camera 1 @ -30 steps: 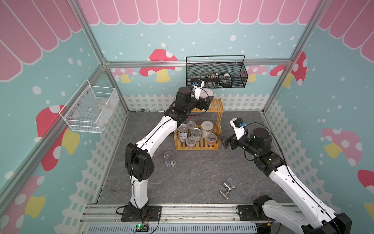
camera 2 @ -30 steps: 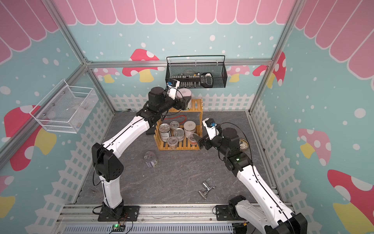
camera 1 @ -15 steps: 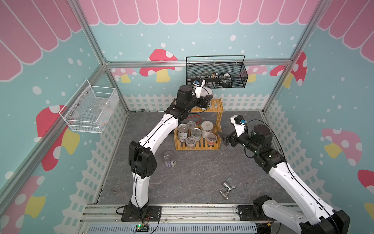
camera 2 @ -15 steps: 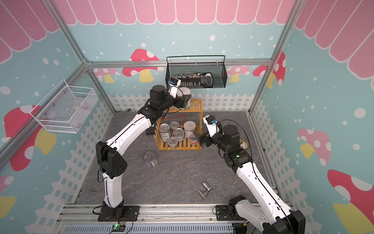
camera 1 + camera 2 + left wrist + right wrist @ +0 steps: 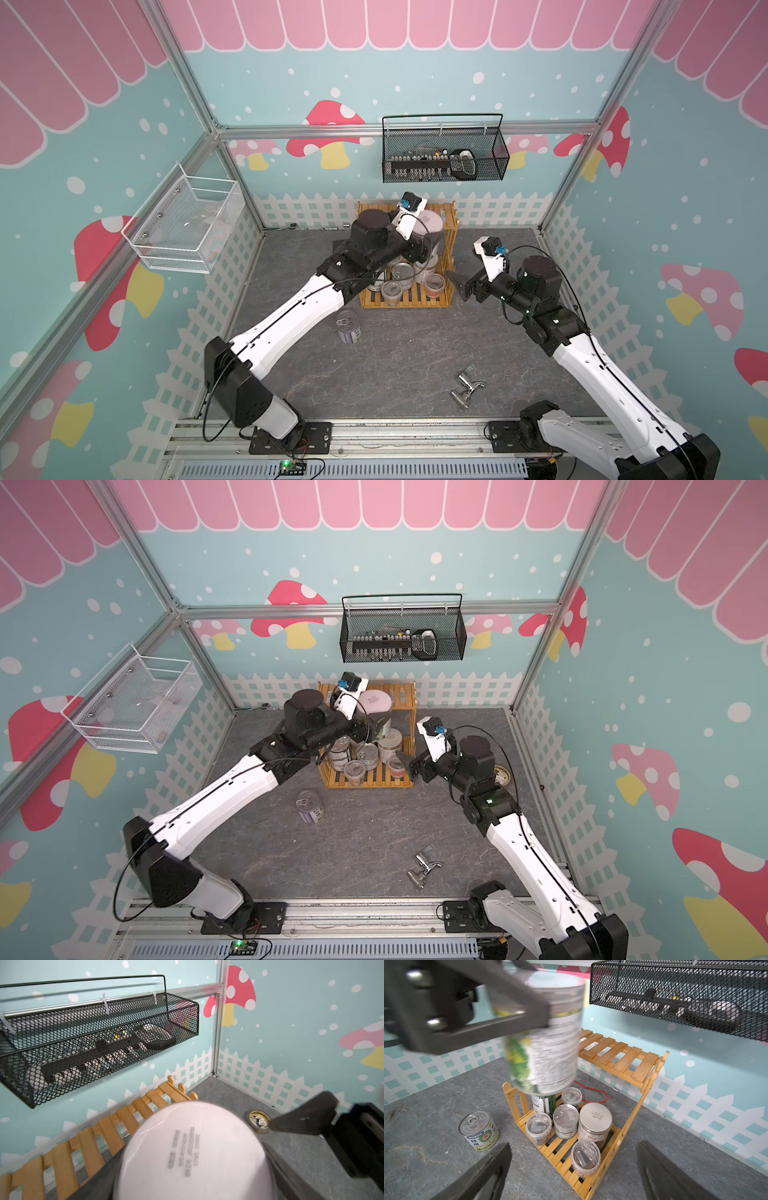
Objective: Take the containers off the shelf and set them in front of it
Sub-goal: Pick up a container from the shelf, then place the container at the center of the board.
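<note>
Since one second ago the left arm has drawn the white-lidded jar (image 5: 550, 1053) forward from the back of the shelf (image 5: 618, 1053), and the right arm has hardly moved.

Both wrist views show the jar blurred, so the print on its lid (image 5: 193, 1147) and on the yellow-green label cannot be read. In both top views the fingers of the left claw (image 5: 537, 1016) are hidden under the wrist and the jar. The right wrist view shows one dark finger pressed across the jar's side, so this claw is closed around the jar. The jar hangs in the air, a little tilted, in front of the upper tier. It covers the top of a dark-labelled tin (image 5: 544, 1103) at the back of the lower tier.

The left arm stretches far from its base, with its wrist above the shelf. The right arm is bent, and the right claw (image 5: 460, 284) points at the shelf's right end with its fingers spread wide, apart from every container.

On the lower tier stand three clear cups (image 5: 538, 1126), a silver pull-tab tin (image 5: 565, 1121) and a white-lidded canister (image 5: 595, 1124). A purple-labelled tin (image 5: 348, 327) stands on the bench (image 5: 407, 357) in front of the shelf, toward the left. A tape roll (image 5: 500, 775) lies half hidden behind the right arm. A chrome faucet (image 5: 465, 386) lies nearer the front. A black wire basket (image 5: 444, 153) hangs on the wall above the shelf.
</note>
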Robot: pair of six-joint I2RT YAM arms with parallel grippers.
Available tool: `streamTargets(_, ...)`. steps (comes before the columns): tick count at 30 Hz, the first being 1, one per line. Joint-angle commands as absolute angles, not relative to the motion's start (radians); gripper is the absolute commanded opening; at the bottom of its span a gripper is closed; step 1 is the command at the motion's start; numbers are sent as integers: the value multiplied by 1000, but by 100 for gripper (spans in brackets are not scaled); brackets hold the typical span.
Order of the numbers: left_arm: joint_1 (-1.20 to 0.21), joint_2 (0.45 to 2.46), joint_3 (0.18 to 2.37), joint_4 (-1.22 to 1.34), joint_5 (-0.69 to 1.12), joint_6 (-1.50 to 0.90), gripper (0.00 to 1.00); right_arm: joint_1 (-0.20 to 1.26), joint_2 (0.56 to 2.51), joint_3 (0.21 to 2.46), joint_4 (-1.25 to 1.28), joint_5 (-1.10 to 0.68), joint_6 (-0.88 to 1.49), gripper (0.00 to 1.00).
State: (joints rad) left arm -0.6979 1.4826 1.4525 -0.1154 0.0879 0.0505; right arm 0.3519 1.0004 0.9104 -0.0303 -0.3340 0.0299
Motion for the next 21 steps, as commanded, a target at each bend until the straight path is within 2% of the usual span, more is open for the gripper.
streamTargets(1,-725,1356,1259,-27,-1,-13,73,342,968,896,-18,-344,25,99)
streamTargets(5,-805,1218,1025,31,-119,-82,73,341,959,882,-13,-373,24,99)
streamTargets(11,-887,1134,765,131,-289,-193,71,341,952,835,51,-467,39,99)
streamTargets(15,-904,1159,628,259,-345,-260,71,341,970,794,94,-498,56,99)
streamTargets(21,-904,1264,539,433,-430,-306,71,342,987,747,143,-500,71,99)
